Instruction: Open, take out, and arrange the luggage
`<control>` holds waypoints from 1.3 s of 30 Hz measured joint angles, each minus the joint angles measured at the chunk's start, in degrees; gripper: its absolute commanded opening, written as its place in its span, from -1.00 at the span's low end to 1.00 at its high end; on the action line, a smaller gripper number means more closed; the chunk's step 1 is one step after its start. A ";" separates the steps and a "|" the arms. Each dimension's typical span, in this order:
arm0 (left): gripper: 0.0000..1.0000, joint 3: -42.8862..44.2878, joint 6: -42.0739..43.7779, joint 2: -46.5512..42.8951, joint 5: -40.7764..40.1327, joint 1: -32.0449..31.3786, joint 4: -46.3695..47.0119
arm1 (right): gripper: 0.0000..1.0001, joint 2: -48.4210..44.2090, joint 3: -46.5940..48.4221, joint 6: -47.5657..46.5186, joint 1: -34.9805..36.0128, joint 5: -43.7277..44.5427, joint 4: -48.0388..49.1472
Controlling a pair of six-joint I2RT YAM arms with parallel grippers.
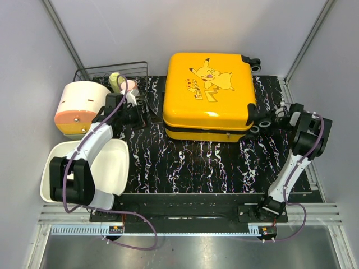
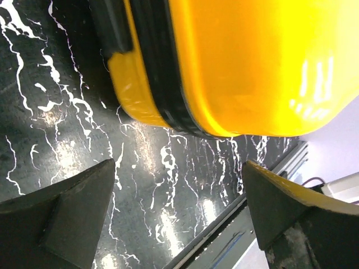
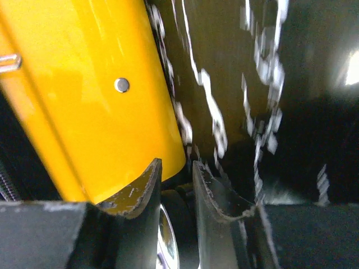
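Note:
The yellow suitcase (image 1: 208, 92) with the Pikachu print lies flat and closed on the black marbled mat (image 1: 190, 162). My left gripper (image 1: 147, 116) is open and empty just left of its near left corner; in the left wrist view the gripper (image 2: 179, 165) has its fingers spread wide, with the suitcase corner (image 2: 235, 61) ahead and apart from them. My right gripper (image 1: 269, 120) is at the suitcase's near right corner. In the right wrist view the gripper (image 3: 176, 165) is closed around a black wheel (image 3: 180, 218) with a silver hub, beside the yellow shell (image 3: 84, 84).
A cream-and-orange round container (image 1: 78, 106) and a wire basket (image 1: 112, 73) holding small items stand at the back left. A white tray (image 1: 109, 168) sits at the near left under the left arm. Grey walls enclose the table. The mat's edge and a metal rail (image 2: 235, 235) lie well away from the left gripper.

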 measured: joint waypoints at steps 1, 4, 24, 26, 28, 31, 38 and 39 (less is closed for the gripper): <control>0.98 -0.94 -0.87 -0.90 0.72 0.50 0.42 | -0.49 -1.66 -3.39 0.33 0.07 -0.79 -0.46; 0.98 -3.93 -2.60 -4.07 2.51 1.60 1.20 | -0.50 -7.08 -12.83 0.44 1.20 -2.12 -2.10; 0.83 19.96 -1.55 20.74 8.31 -4.24 3.63 | -0.03 -47.98 -30.71 -10.19 2.93 -8.44 -1.22; 0.86 23.58 0.42 23.61 8.11 -5.57 2.56 | 0.00 -48.09 -29.55 -12.96 2.14 -8.20 -1.27; 0.96 26.84 2.25 25.79 8.35 -6.51 -0.15 | 0.04 -48.09 -28.74 -15.63 1.77 -8.11 -1.27; 0.98 31.74 3.58 28.17 8.48 -7.45 -5.20 | 0.10 -48.09 -28.39 -19.41 2.29 -8.22 -1.27; 0.98 28.87 9.99 23.41 4.15 -6.64 -8.39 | 0.12 -48.39 -28.02 -23.69 7.32 -6.73 0.79; 0.98 27.58 10.91 21.11 2.95 -6.16 -8.52 | 0.12 -48.72 -28.02 -24.09 8.37 -6.32 1.25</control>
